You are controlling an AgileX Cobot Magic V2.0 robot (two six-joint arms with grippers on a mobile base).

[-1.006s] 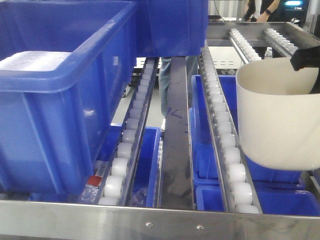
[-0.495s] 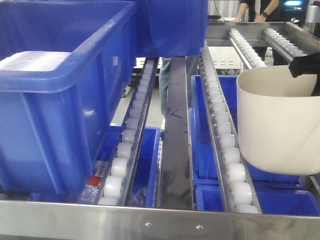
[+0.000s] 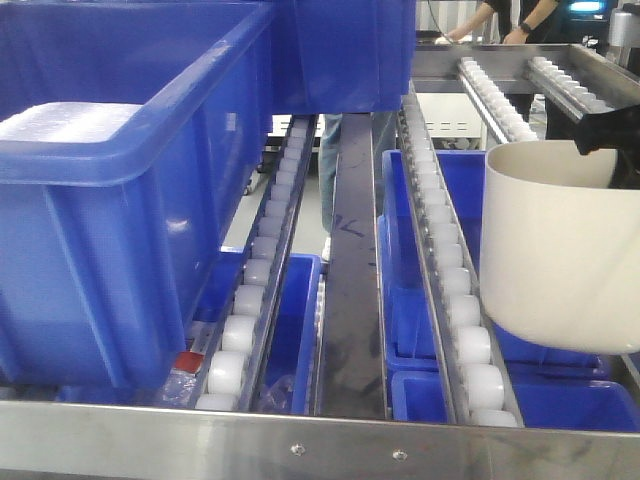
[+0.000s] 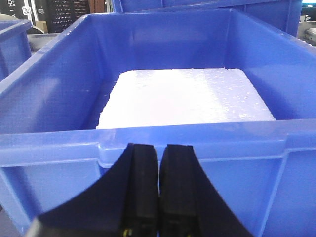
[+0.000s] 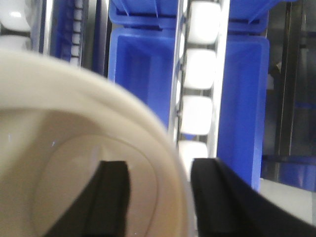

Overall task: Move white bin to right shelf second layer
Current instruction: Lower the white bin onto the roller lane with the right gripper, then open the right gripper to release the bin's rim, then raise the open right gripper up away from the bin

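The white bin stands on the rack at the right, just right of the roller rail of the rack level with its dark centre strip. My right gripper is open at its far rim. In the right wrist view the right gripper has one finger inside the bin and one outside, with the rim between them. My left gripper is shut and empty, close in front of a blue crate.
The big blue crate with a white foam slab fills the left of the rack. Another blue crate stands behind it. Lower blue crates sit under the rails. A steel front rail runs across. A second roller rack is at the back right.
The white bin and my right gripper have moved a little to the right and downward. The left gripper and the blue crates have not moved.
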